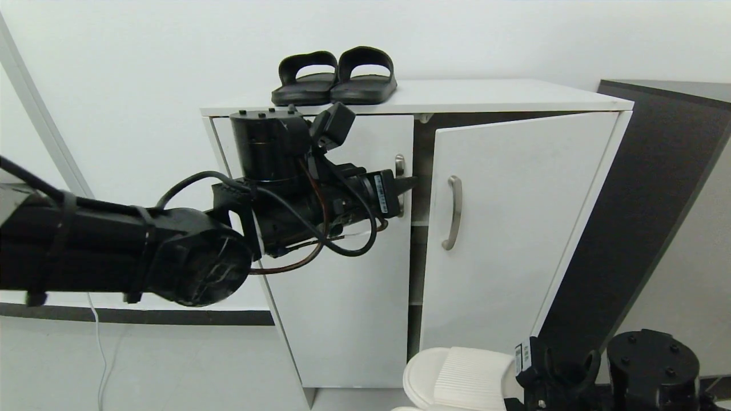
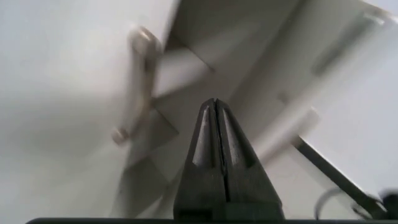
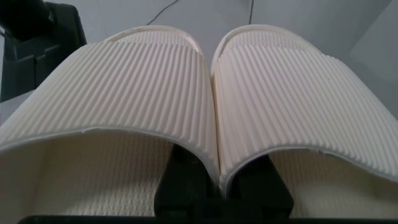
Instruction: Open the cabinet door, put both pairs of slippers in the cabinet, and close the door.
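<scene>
Right wrist view showed right fingers (image 3: pixel 183 186) pinching the soft, light slippers (image 3: pixel 143 87) by their touching straps, likely securely; left fingers (image 2: pixel 205 143) were pressed together.

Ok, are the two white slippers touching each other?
Touching. The right wrist view shows the white slippers pressed side by side, their ribbed straps meeting with no gap.

One cabinet (image 1: pixel 514 94), two doors (image 1: pixel 342 297), two black slippers (image 1: pixel 334 80), two cream slippers (image 3: pixel 137 81)
</scene>
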You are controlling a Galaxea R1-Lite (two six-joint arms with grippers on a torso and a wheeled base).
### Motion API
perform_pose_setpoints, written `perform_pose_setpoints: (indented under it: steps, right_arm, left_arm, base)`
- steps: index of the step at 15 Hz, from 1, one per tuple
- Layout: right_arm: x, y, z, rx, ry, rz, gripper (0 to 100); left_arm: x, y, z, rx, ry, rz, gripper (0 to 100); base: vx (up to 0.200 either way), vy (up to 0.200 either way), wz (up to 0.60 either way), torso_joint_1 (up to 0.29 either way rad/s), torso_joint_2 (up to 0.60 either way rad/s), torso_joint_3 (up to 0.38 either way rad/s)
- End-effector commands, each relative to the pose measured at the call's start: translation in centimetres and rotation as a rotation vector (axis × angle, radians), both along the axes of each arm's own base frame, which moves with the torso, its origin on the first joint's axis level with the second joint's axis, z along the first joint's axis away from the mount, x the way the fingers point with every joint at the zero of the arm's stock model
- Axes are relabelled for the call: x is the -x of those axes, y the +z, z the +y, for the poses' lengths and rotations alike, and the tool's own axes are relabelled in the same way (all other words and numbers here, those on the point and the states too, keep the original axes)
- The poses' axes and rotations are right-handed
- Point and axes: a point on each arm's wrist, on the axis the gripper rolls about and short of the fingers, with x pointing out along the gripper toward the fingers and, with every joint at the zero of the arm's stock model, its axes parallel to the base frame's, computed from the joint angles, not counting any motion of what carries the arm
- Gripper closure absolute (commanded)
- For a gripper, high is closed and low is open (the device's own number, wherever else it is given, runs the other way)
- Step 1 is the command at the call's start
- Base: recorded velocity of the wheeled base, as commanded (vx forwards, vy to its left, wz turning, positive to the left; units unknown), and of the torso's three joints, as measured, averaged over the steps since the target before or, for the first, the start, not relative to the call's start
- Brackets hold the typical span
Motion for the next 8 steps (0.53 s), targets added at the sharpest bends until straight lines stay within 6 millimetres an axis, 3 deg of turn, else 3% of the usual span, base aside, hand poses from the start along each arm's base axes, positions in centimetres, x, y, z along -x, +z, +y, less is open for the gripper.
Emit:
perform_pose_setpoints:
  steps: [1, 8]
  right_arm:
    - [0.1, -0.3, 0.1, 0.009, 0.009, 0.008, 100]
    - [0.0, -1.1, 0.5, 0.034, 0.017, 0.033, 100]
  left_arm:
    - [-2.2, -1.2, -1.3, -0.006, 0.006, 0.016, 100]
    - [-3.2, -1.4, -2.1, 0.022, 0.008, 0.006, 100]
  base:
    - [0.000, 0.000, 0.00, 0.000, 0.00, 0.000]
    - [0.000, 0.000, 0.00, 0.000, 0.00, 0.000]
